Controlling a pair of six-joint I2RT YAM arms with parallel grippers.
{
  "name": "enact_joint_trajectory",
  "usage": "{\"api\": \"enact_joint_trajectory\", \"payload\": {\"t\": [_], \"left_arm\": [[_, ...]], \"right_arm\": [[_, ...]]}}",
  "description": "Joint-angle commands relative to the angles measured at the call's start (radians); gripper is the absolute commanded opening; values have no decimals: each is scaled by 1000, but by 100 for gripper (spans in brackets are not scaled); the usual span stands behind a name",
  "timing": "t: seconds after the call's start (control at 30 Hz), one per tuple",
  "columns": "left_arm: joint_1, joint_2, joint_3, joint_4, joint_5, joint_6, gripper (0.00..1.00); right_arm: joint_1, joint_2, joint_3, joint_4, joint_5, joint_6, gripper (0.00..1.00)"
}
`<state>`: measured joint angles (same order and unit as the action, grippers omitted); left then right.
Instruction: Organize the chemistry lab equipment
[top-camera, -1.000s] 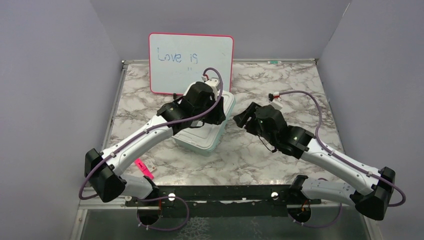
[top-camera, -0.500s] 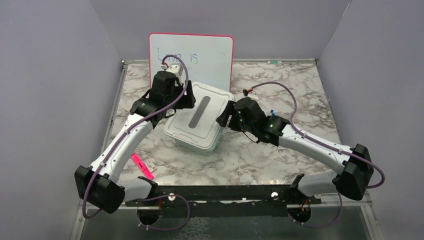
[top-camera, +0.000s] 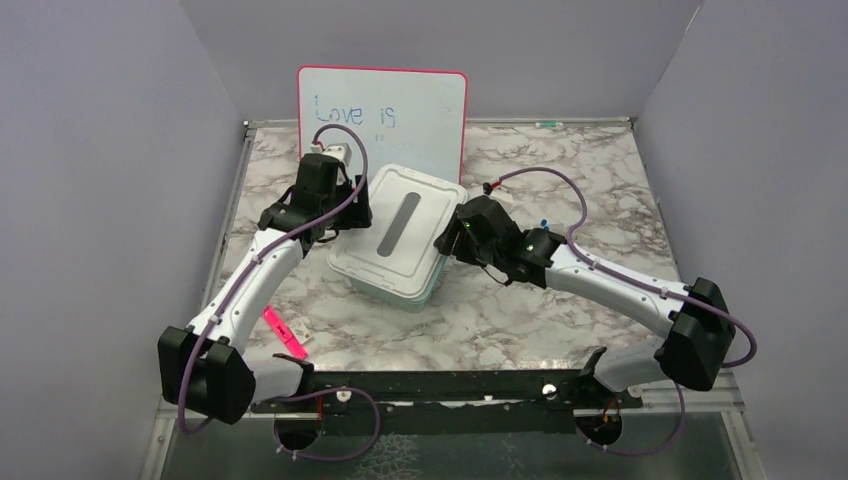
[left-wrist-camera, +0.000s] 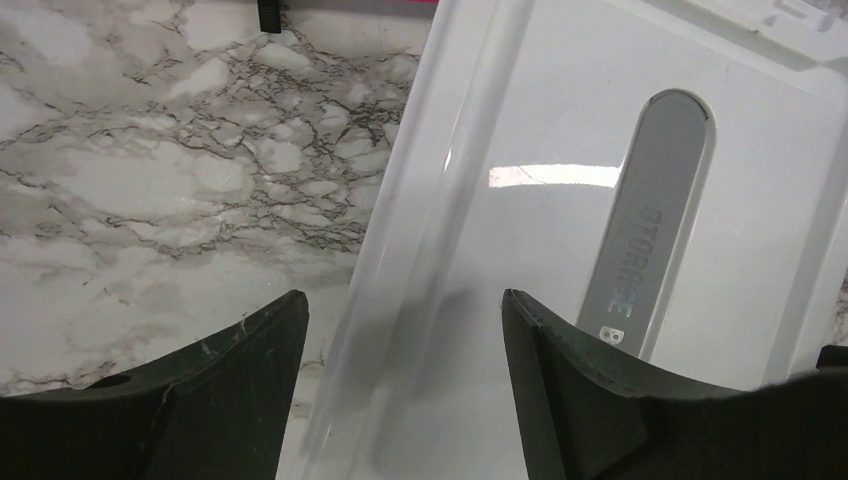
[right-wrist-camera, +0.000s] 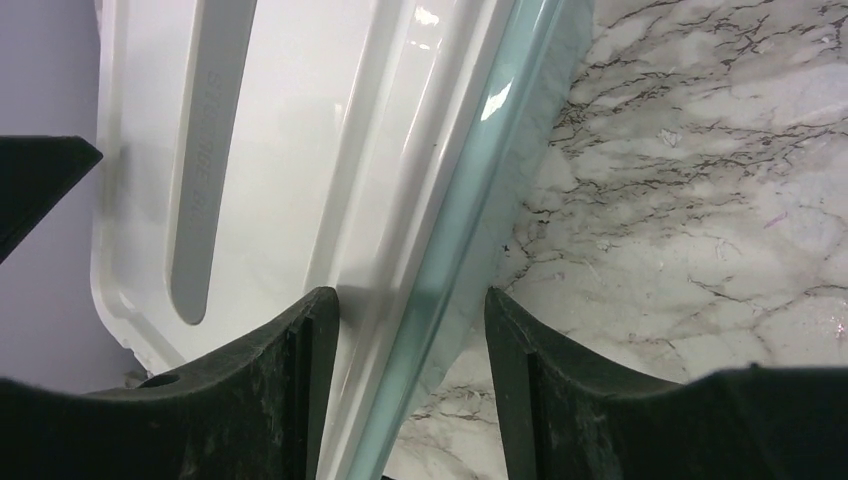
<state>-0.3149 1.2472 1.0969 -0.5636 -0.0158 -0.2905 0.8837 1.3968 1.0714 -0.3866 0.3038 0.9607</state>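
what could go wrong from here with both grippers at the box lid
1. The left gripper and right gripper stand open astride opposite edges of the lid; uneven closing or lifting may tilt the lid or drag the whole box.
2. The whiteboard stands close behind; a shove backward could topple it.

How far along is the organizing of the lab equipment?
Looks done: the lid sits on the pale green storage box, and no lab item lies clearly in sight on the table. In hand: the left hand and right hand, both open, straddle opposite lid edges without gripping. Left: unclear, since the contents are hidden; a blue speck by the right arm is unidentifiable.
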Motion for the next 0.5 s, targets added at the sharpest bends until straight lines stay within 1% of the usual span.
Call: {"api": "enact_joint_trajectory", "payload": {"t": [0.0,0.13,0.33,0.43,0.47], "left_arm": [[7,21,-9,25,115,74,72],[6,31,-9,18,141,90,70],[7,29,2,16,224,114,69],[6,25,7,14,250,118,68],[6,24,8,14,258,121,68]], "right_arm": [[-2,4,21,-123,110,50,56],[-2,-21,-7,-118,127,46,53],[-2,-19,-4,-132,109,42,50],[-2,-22,-3,-121,85,31,49],[-2,-26,-3,-111,74,20,51]]}}
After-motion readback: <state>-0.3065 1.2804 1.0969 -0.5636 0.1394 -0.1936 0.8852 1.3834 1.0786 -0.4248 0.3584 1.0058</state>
